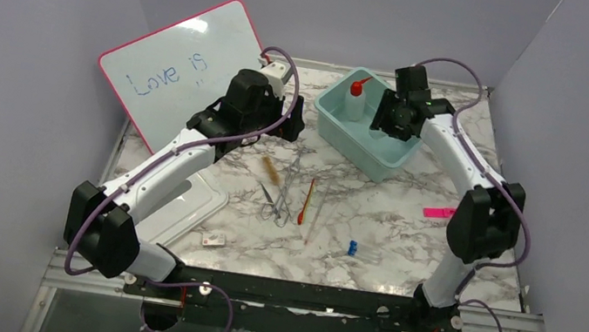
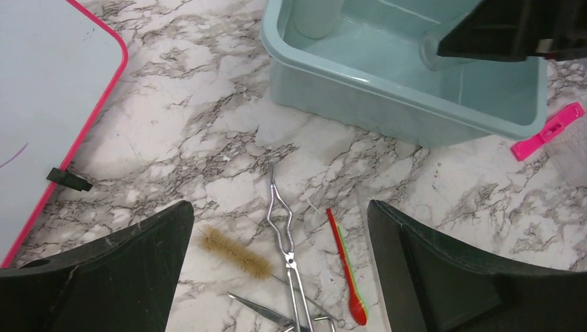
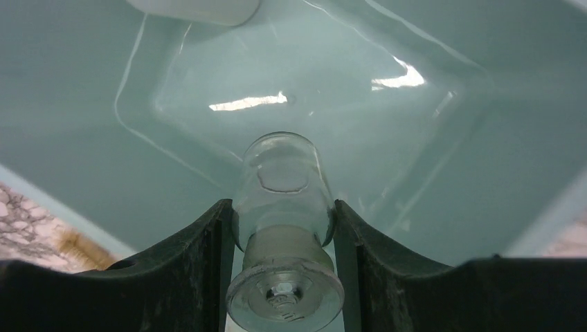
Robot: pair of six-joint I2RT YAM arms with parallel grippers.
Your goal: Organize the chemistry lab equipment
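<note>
Clamped in the right gripper [image 3: 282, 214] was a clear vial [image 3: 280, 169], squeezed on both sides by the black fingers and held inside the teal bin [image 3: 83, 104]; whether it touched the floor could not be told. Beside it in the bin's far corner stood the bottle [image 1: 356, 98] with its red nozzle. The left gripper [image 2: 280, 207] hovered with jaws spread wide and nothing in them, over the tools lying on the marble table [image 1: 404, 235] in front of the bin. Below it the brush [image 2: 235, 252] lay just left of the forceps [image 2: 282, 235], with the tweezers [image 2: 259, 311] crossing under the forceps' handles. The red stick [image 2: 346, 266] lay just to the right, and the rod [image 1: 317, 213] lay beside that. A pink clip [image 2: 550, 130] sat near the bin's right end. The whiteboard [image 1: 173, 69] leaned at the far left.
</note>
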